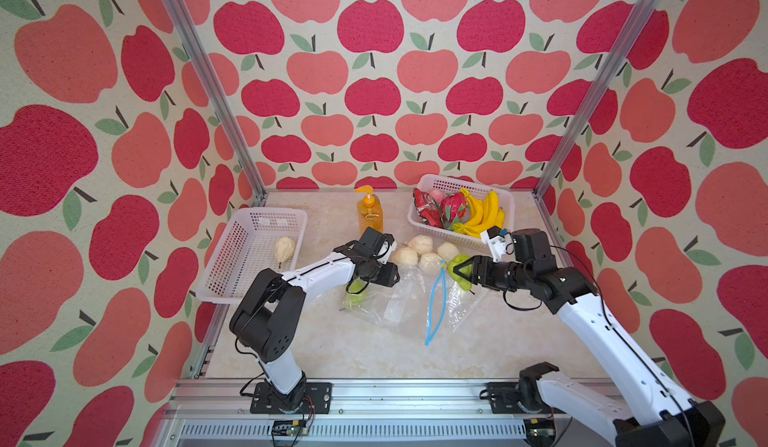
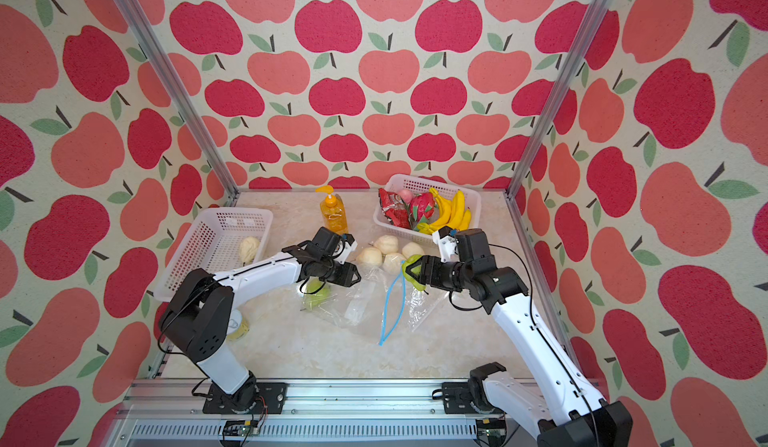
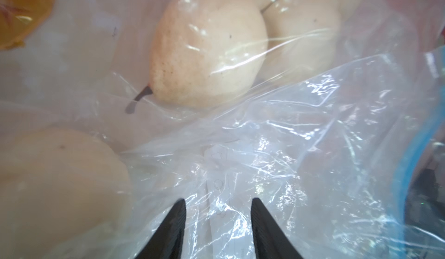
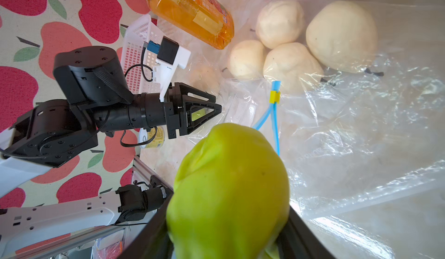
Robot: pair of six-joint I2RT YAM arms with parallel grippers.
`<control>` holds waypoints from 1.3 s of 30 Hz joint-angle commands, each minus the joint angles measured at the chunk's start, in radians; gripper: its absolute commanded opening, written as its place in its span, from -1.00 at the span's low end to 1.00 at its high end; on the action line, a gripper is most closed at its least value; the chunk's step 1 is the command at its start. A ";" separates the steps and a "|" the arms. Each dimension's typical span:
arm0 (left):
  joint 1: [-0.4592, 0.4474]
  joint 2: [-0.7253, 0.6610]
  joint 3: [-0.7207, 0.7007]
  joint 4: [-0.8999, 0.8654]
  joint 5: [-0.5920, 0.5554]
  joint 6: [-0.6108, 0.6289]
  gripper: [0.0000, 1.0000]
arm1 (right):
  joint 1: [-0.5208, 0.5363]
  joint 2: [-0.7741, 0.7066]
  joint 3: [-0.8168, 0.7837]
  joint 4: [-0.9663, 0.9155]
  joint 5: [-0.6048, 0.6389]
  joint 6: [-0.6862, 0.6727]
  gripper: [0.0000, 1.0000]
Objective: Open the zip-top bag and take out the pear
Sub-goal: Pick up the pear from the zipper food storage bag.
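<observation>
**Op:** Closest to the lens: green pear (image 4: 228, 185), clamped between the jaws of my right tool (image 1: 456, 271), just off the gaping mouth of the zip-top bag (image 4: 361, 125)

**Desk:** Any film over it?

**Op:** None I can see on the skin. The blue zip track (image 1: 435, 303) hangs open right beside it, so I'd call it as good as out

**Desk:** How will it carry?

**Op:** Reads firm, smooth and waxy, probably light. With those rounded flanks I'd worry about it squirting forward under a harder squeeze. The broad belly is the place to hold, and that looks like where I've got it

**Desk:** Left side?

**Op:** My left tool (image 3: 218, 200) has its jaws apart, holding nothing, poised over crinkled film. That plastic's thin, floppy and slick, so it could cling and trail after the fruit. Pale pears (image 1: 405, 255) sit bunched just beyond the zip, low on the surface (image 1: 374, 353)
</observation>
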 commanded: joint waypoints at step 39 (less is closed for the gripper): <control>-0.079 -0.294 -0.039 0.571 0.293 0.229 0.66 | 0.105 0.280 0.241 0.317 -0.449 0.005 0.33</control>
